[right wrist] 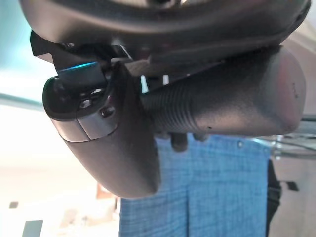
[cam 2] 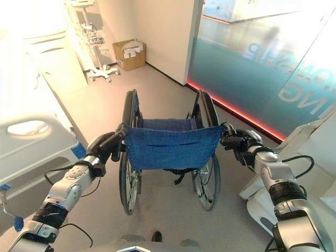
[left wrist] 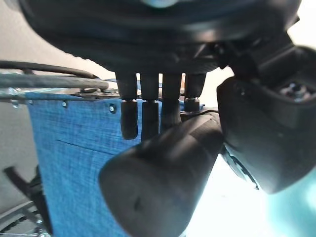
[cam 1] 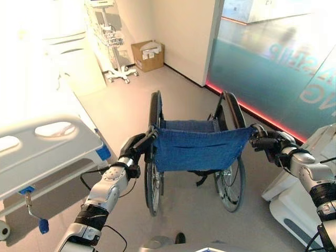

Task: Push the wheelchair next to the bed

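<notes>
A wheelchair (cam 1: 197, 149) with a blue cloth backrest and black wheels stands on the floor in front of me, its back towards me. My left hand (cam 1: 135, 147) is curled round the left push handle (left wrist: 158, 173). My right hand (cam 1: 269, 142) is curled round the right push handle (right wrist: 232, 106). The bed (cam 1: 42, 152), white with a grey side rail and blue fittings, lies to the left of the wheelchair, a gap of floor between them.
A teal glass wall (cam 1: 278, 58) with a red strip at its foot runs along the right. A white machine (cam 1: 302, 199) sits at lower right. Far back stand a wheeled equipment stand (cam 1: 113, 47) and a cardboard box (cam 1: 148, 55). Open floor lies ahead of the wheelchair.
</notes>
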### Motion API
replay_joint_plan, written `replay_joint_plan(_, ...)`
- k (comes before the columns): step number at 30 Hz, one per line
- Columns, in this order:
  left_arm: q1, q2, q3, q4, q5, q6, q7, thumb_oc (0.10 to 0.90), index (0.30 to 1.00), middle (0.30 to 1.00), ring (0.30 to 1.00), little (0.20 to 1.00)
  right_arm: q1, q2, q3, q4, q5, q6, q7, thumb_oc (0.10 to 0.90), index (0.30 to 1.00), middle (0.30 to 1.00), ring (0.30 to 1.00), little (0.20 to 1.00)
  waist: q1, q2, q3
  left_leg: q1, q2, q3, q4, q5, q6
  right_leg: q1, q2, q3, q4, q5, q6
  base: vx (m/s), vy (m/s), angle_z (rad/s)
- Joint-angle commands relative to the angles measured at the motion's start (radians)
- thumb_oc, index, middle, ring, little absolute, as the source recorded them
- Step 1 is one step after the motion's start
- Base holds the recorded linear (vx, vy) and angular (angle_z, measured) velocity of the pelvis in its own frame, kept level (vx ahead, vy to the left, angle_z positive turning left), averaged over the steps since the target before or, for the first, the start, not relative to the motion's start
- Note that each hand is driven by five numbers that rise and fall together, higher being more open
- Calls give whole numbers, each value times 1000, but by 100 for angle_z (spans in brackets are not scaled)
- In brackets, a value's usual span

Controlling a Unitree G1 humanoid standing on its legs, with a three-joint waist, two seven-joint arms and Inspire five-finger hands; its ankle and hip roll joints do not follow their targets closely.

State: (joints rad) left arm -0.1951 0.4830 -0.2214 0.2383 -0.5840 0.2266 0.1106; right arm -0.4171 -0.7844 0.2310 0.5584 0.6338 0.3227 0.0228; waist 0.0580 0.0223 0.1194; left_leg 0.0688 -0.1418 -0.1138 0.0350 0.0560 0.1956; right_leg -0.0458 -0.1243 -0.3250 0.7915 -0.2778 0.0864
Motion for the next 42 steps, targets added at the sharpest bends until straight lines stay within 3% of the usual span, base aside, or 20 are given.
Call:
replay_joint_plan(1, -84, 36, 31, 10, -55, -101, 2, 400, 300, 300, 300, 300, -167, 92, -21, -20, 69, -114, 69, 400, 300, 300, 300, 300, 72, -39, -9, 6, 27, 182, 15, -77, -113, -4, -84, 40, -303, 339, 26, 294, -238, 45)
replay_joint_plan(3, -86, 41, 19, -3, -62, -97, 2, 400, 300, 300, 300, 300, -160, 78, -29, -25, 78, -121, 71, 400, 300, 300, 300, 300, 54, -45, 6, 24, 24, 151, 18, -100, -117, -36, -85, 66, -452, 382, 42, 283, -242, 55)
replay_joint_plan(4, -87, 43, 12, -18, -64, -94, 11, 400, 300, 300, 300, 300, -155, 69, -34, -31, 83, -125, 70, 400, 300, 300, 300, 300, 36, -57, 16, 35, 16, 132, 23, -124, -120, -72, -87, 99, -562, 444, 64, 279, -242, 56)
replay_joint_plan(8, -87, 35, -4, -40, -53, -89, 15, 400, 300, 300, 300, 300, -150, 57, -54, -40, 82, -119, 61, 400, 300, 300, 300, 300, -8, -64, 40, 82, 11, 57, 40, -192, -121, -157, -71, 166, -758, 524, 102, 363, -279, 58)
replay_joint_plan(12, -72, 21, 2, -30, -22, -87, -11, 400, 300, 300, 300, 300, -147, 57, -59, -43, 69, -108, 51, 400, 300, 300, 300, 300, -17, -73, 37, 107, 13, 12, 69, -241, -117, -170, -60, 212, -742, 528, 98, 327, -286, 112)
replay_joint_plan(16, -44, 16, 16, -31, -41, -76, -11, 400, 300, 300, 300, 300, -152, 61, -41, -40, 61, -88, 28, 400, 300, 300, 300, 300, -15, -86, 6, 111, 33, -18, 141, -272, -139, -119, -44, 252, -685, 471, 87, 326, -358, 127)
replay_joint_plan(19, -41, 23, 39, -26, -60, -63, 20, 400, 300, 300, 300, 300, -164, 64, -17, -37, 53, -67, 24, 400, 300, 300, 300, 300, -20, -77, -10, 120, 101, 14, 236, -175, -204, -79, -15, 221, -661, 406, 46, 288, -336, 64)
replay_joint_plan(20, -42, 23, 44, -23, -66, -70, 42, 400, 300, 300, 300, 300, -169, 63, -5, -37, 52, -63, 17, 400, 300, 300, 300, 300, -22, -76, -14, 81, 132, 44, 329, -66, -235, -38, 6, 213, -672, 378, 13, 253, -385, 46)
replay_joint_plan(21, -46, 22, 48, -26, -72, -75, 64, 400, 300, 300, 300, 300, -165, 65, 4, -42, 44, -66, 8, 400, 300, 300, 300, 300, -22, -86, -10, 13, 142, 78, 450, -17, -247, 0, 10, 197, -684, 359, -14, 209, -336, 46)
replay_joint_plan(22, -47, 22, 48, -26, -72, -76, 67, 400, 300, 300, 300, 300, -165, 65, 5, -43, 43, -66, 7, 400, 300, 300, 300, 300, -23, -86, -10, 4, 142, 79, 461, -15, -248, 2, 11, 195, -685, 357, -17, 170, -300, 48)
replay_joint_plan(23, -54, 21, 49, -22, -77, -84, 75, 400, 300, 300, 300, 300, -160, 65, 10, -45, 39, -72, 1, 400, 300, 300, 300, 300, -26, -97, -2, -57, 146, 132, 588, -1, -255, 31, 12, 177, -688, 340, -43, 143, -226, 32)
replay_joint_plan(25, -71, 16, 51, -11, -66, -90, 71, 400, 300, 300, 300, 300, -140, 67, 7, -57, 39, -78, -12, 400, 300, 300, 300, 300, -30, -105, 6, -137, 169, 194, 659, -16, -248, 67, 20, 148, -692, 317, -64, 212, -247, 29)
replay_joint_plan(27, -79, 15, 52, -5, -60, -92, 65, 400, 300, 300, 300, 300, -128, 71, 2, -67, 38, -80, -22, 400, 300, 300, 300, 300, -31, -104, 9, -155, 174, 218, 637, -33, -241, 84, 27, 136, -692, 301, -65, 199, -114, 22)
replay_joint_plan(29, -98, 21, 54, 9, -59, -95, 58, 400, 300, 300, 300, 300, -133, 79, 4, -70, 34, -73, -34, 400, 300, 300, 300, 300, -27, -90, 10, -152, 168, 258, 508, -37, -243, 114, 51, 119, -690, 270, -62, 286, -63, 12)
replay_joint_plan(30, -116, 27, 47, 22, -61, -100, 57, 400, 300, 300, 300, 300, -155, 84, 13, -60, 39, -65, -46, 400, 300, 300, 300, 300, -21, -76, 13, -143, 163, 303, 363, -23, -249, 139, 76, 106, -691, 249, -58, 262, -22, 23)
replay_joint_plan(32, -126, 26, 40, 26, -59, -104, 58, 400, 300, 300, 300, 300, -166, 86, 19, -49, 42, -66, -53, 400, 300, 300, 300, 300, -10, -62, 14, -153, 148, 340, 229, 0, -253, 168, 101, 102, -697, 231, -56, 346, -17, 46)
replay_joint_plan(34, -116, 27, 24, 6, -56, -108, 58, 400, 300, 300, 300, 300, -138, 82, 20, -53, 48, -86, -63, 400, 300, 300, 300, 300, 15, -46, 2, -215, 124, 404, 4, 74, -273, 264, 144, 112, -712, 168, -49, 573, -2, 29)
replay_joint_plan(36, -95, 35, 28, -20, -54, -99, 50, 400, 300, 300, 300, 300, -99, 72, -2, -63, 44, -97, -48, 400, 300, 300, 300, 300, 41, -47, -7, -265, 127, 413, -4, 131, -268, 302, 158, 104, -720, 145, -58, 374, -13, 9)
replay_joint_plan(40, -91, 35, 47, 7, -36, -104, 55, 400, 300, 300, 300, 300, -115, 84, 12, -21, 28, -111, 3, 400, 300, 300, 300, 300, 63, -78, -29, -255, 94, 400, 54, 17, -217, 323, 115, 113, -698, 102, -37, 333, 22, -49)
replay_joint_plan(42, -105, 32, 52, 30, -28, -99, 62, 400, 300, 300, 300, 300, -109, 95, 8, -3, 16, -119, 29, 400, 300, 300, 300, 300, 83, -99, -39, -239, 74, 391, 94, -38, -172, 332, 59, 76, -631, 132, 1, 362, 101, -35)
